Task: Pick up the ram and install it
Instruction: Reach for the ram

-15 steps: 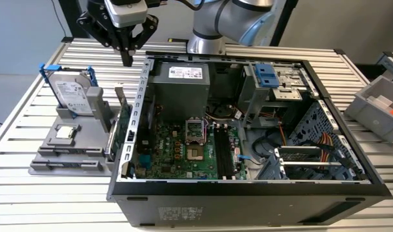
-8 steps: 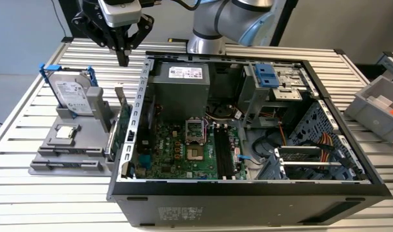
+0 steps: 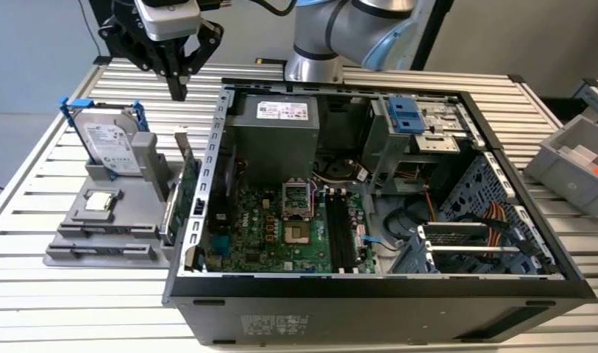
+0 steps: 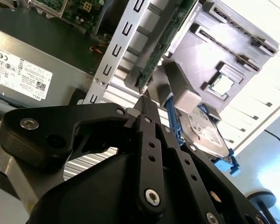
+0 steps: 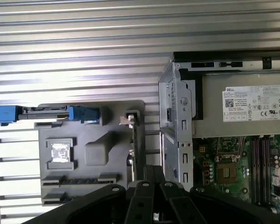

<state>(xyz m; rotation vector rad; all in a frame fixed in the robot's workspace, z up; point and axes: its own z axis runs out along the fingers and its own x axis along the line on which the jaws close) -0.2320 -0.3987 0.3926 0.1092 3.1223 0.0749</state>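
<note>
Pincer (image 3: 179, 92), pressed together, hangs clear of edge-on ram (image 5: 134, 144)

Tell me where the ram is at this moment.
In the exterior view the ram stands on edge in the grey holder at the exterior view's left, in front of the hard drive and the small chip.

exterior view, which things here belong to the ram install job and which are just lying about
Job: ram, standing on edge in the grey holder; gripper; black motherboard slots; open case.
Lying about: hard drive with blue clips; small silver chip; grey bin at the exterior view's right.
</note>
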